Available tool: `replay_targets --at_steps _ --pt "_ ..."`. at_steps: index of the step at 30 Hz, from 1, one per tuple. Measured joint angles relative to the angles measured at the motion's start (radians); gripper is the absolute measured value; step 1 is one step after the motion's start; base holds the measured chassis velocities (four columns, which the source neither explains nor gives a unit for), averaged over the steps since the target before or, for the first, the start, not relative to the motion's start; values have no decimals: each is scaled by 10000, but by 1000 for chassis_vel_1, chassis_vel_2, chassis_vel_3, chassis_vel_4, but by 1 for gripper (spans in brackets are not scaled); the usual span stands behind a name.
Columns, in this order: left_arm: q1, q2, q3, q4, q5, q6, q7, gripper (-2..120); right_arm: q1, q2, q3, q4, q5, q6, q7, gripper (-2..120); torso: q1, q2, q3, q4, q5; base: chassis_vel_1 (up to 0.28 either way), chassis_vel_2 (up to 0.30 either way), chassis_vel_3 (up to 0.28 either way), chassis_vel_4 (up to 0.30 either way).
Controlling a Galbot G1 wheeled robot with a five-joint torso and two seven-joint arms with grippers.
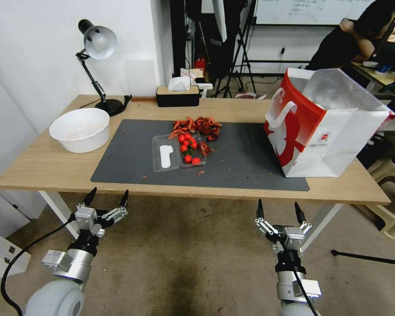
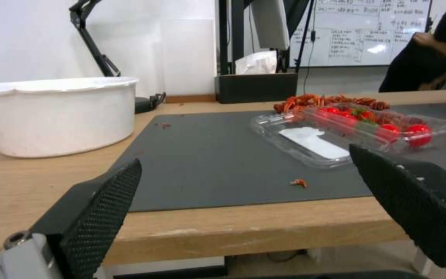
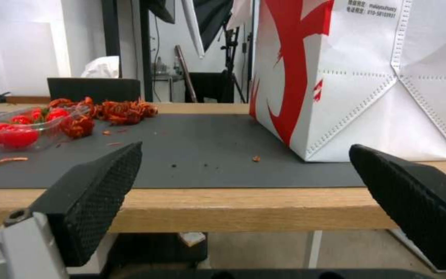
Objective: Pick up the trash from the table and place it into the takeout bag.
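Both arms reach forward at the same low height, left gripper (image 1: 106,197) and right gripper (image 1: 279,209), jaws spread wide, holding nothing.

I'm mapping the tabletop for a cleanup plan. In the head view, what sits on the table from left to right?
White bowl → desk lamp → clear tray with red tomatoes → takeout bag. Both grippers, left and right, hang open before the table's near edge.

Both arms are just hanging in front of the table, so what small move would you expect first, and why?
Probably the left pincer reaching forward toward the clear tray on the mat. Both pincers are open and short of the table's edge, the tray lies nearer the left one, and the takeout bag stands open.
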Motion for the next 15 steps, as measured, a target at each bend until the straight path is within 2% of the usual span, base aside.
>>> replay_targets --at_steps 15 --pt "-70 10 28 89 37 -225 125 100 8 -11 36 19 51 -38 -79 100 0 0 0 0 0 0 0 0 0"
